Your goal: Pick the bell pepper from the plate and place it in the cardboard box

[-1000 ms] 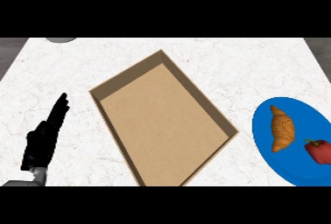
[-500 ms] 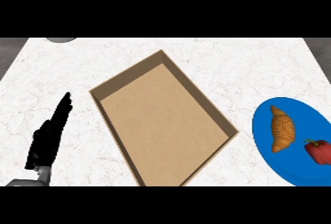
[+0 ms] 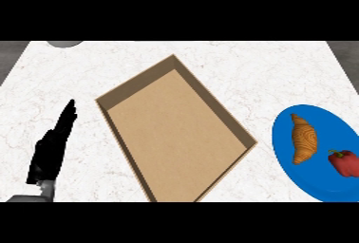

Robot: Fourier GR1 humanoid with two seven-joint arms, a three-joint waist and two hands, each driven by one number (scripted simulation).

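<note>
A red bell pepper [image 3: 344,162] lies on the right part of a blue plate [image 3: 319,182] at the counter's right edge. Beside the pepper, to its left on the same plate, rests a croissant [image 3: 304,138]. The open cardboard box [image 3: 175,130] sits in the middle of the counter with nothing inside. My left hand [image 3: 51,147] shows at the lower left, left of the box, fingers straight and pointing up, holding nothing. My right hand is nowhere in the head view.
The white marble counter [image 3: 252,71] stretches around the box. A grey round object [image 3: 64,43] peeks in at the far left top edge.
My left hand has barely moved. The box, plate, pepper and croissant have stayed put.
</note>
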